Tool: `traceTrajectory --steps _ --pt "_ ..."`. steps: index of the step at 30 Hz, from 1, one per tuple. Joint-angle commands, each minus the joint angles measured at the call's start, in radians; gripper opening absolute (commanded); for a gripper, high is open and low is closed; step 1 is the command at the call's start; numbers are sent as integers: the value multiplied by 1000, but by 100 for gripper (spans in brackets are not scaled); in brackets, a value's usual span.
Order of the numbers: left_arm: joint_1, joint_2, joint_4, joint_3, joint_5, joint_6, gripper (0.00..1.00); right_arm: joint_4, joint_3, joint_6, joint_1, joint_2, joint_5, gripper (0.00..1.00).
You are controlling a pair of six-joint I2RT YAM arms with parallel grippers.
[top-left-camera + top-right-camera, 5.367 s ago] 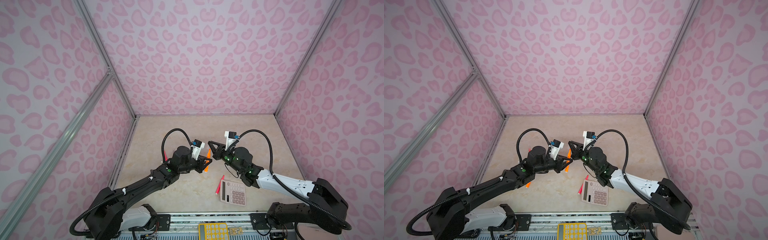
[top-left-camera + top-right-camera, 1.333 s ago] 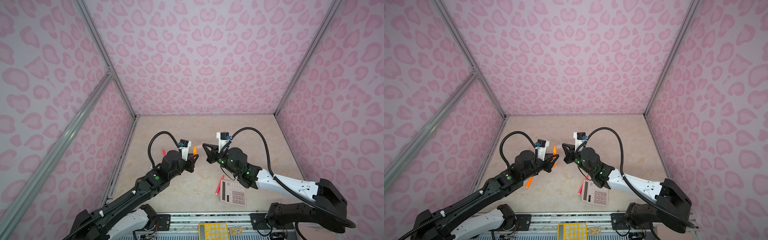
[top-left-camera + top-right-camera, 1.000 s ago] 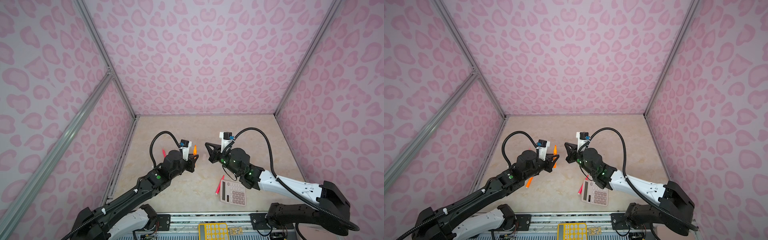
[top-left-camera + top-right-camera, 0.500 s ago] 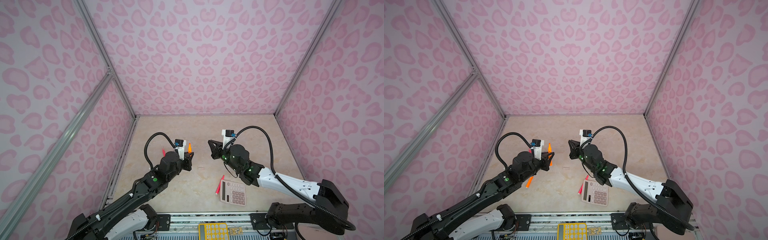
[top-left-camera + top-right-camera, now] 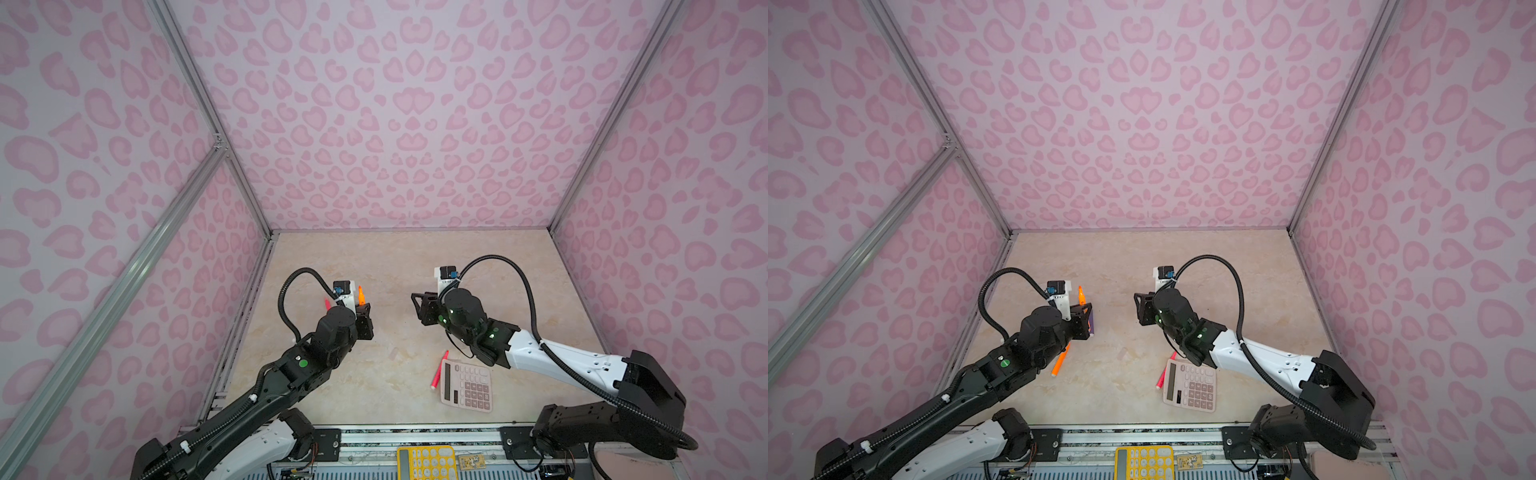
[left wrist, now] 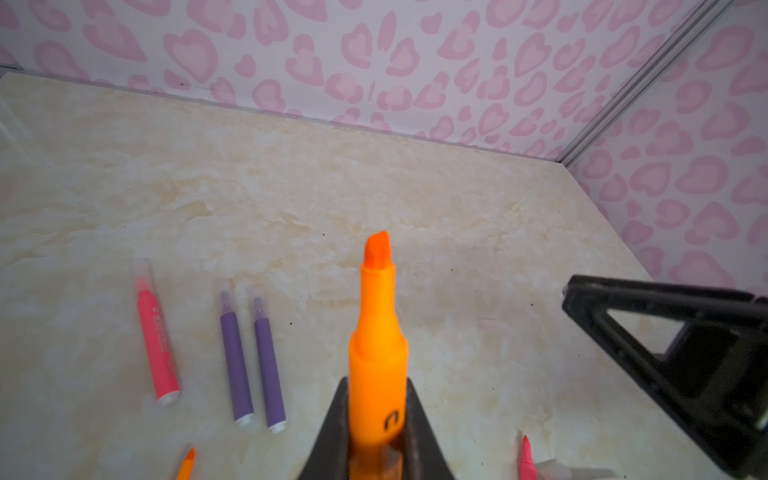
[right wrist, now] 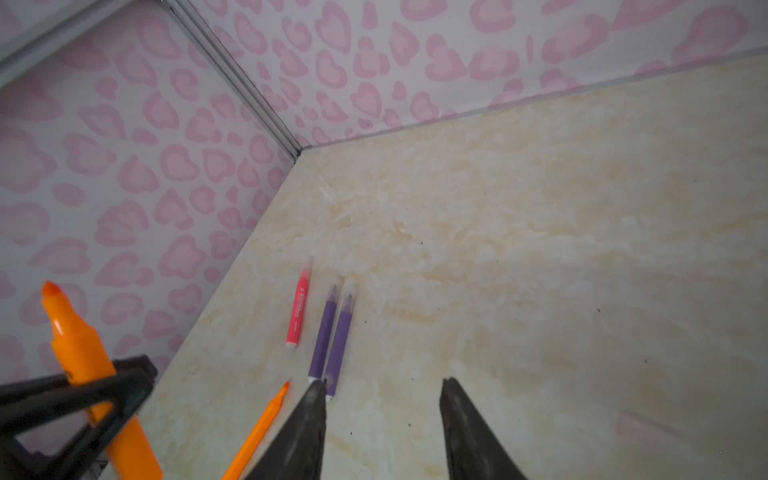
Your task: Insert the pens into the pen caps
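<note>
Right pincer (image 7: 382,381) opened | orange pen (image 6: 376,324) clamped in left pincer (image 6: 376,380)

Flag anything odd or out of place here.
The left gripper holds an orange pen, tip bare, yet the right gripper stands open with nothing in it. A pink pen lies slanted right beside the calculator.

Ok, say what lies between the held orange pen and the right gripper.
Only bare table, in both top views, between the orange pen and the open right gripper.
</note>
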Motion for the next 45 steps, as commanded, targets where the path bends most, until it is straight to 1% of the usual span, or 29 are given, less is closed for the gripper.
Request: traceTrajectory --steps 1,3,5,7,9,11,13,16,19,21,24,25,27,29,32,36,41,45 --pt "9 -16 -23 4 -59 -33 3 17 -51 -60 71 -10 6 54" --pt "14 -21 -23 1 -55 -35 3 33 -79 -92 146 0 41 57" --pt "16 -26 -23 2 -59 -29 3 52 -110 -96 221 21 104 61" --pt "17 -30 -22 0 -66 -22 3 57 -130 -71 269 56 136 62" --pt "18 -29 -21 -1 -73 -22 3 46 -140 -16 298 92 167 65" --pt "19 -24 -21 -1 -66 -23 3 42 -138 21 305 137 157 66" --pt "19 -14 -18 4 -58 -24 3 3 -98 52 308 191 153 66" --pt "19 -2 -19 8 -51 -23 3 -108 3 86 313 281 168 64" --pt "19 3 -21 10 -45 -26 3 -176 80 113 314 349 179 65" --pt "19 3 -22 10 -41 -28 3 -267 153 138 314 400 202 65" --pt "19 1 -22 11 -36 -29 3 -366 246 141 314 472 228 62" --pt "20 2 -23 13 -35 -29 3 -375 262 142 314 489 229 60" --pt "19 -1 -23 13 -39 -27 3 -389 280 147 313 514 237 57" --pt "19 -1 -23 11 -41 -27 3 -393 282 155 312 523 260 55" --pt "19 6 -21 13 -31 -30 3 -404 284 161 309 532 293 56" --pt "19 20 -23 17 -21 -34 3 -397 287 161 297 552 267 52" --pt "19 26 -24 20 -21 -34 3 -401 284 163 297 551 281 50" --pt "19 25 -24 20 -19 -34 3 -398 279 166 296 552 284 44"
